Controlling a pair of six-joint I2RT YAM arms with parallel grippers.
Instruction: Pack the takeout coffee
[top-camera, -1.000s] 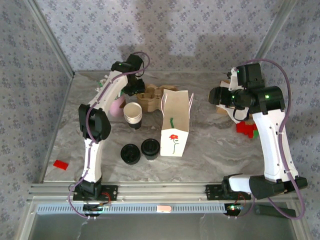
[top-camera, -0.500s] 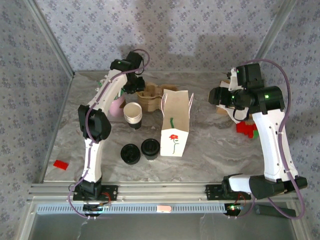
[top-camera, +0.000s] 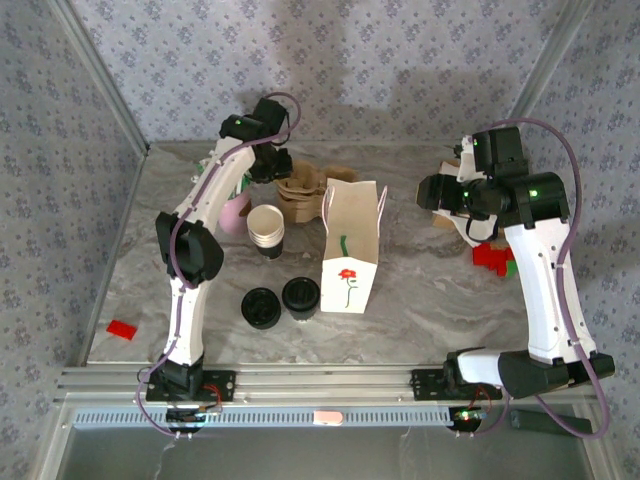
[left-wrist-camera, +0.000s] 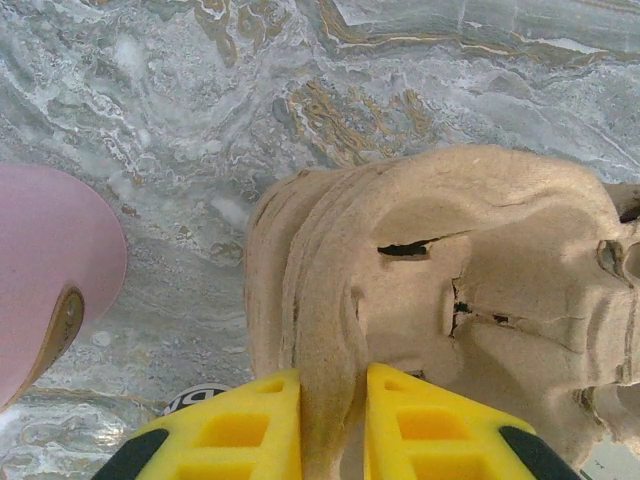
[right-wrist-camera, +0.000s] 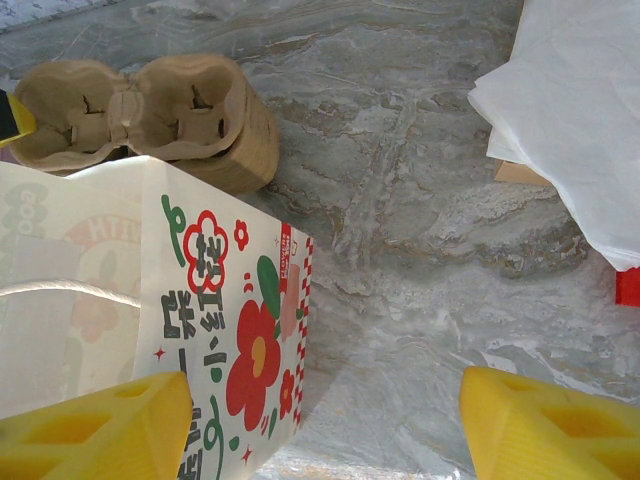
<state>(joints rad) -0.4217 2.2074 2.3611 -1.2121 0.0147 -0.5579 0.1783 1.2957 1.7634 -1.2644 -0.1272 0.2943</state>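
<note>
Two black discs sit side by side to the left of the bag's front end, a left disc (top-camera: 262, 307) and a right disc (top-camera: 300, 297). From above I cannot tell which is the lidded takeout coffee. The white flowered paper bag (top-camera: 350, 245) (right-wrist-camera: 150, 290) stands open mid-table. My left gripper (top-camera: 270, 165) (left-wrist-camera: 333, 405) is shut on the rim of a brown pulp cup carrier (top-camera: 300, 195) (left-wrist-camera: 450, 280) (right-wrist-camera: 150, 115) behind the bag. My right gripper (top-camera: 435, 190) (right-wrist-camera: 320, 420) hangs open to the right of the bag, nothing between its fingers.
A stack of lidless white cups (top-camera: 265, 230) lies left of the bag, with a pink object (top-camera: 235, 212) (left-wrist-camera: 50, 260) beside it. White paper sheets (right-wrist-camera: 570, 120) and red items (top-camera: 492, 257) lie at the right. A red block (top-camera: 121, 329) sits near the front left.
My left wrist has drifted slightly toward the back of the table, still gripping the carrier's rim. The right arm has stayed still.
</note>
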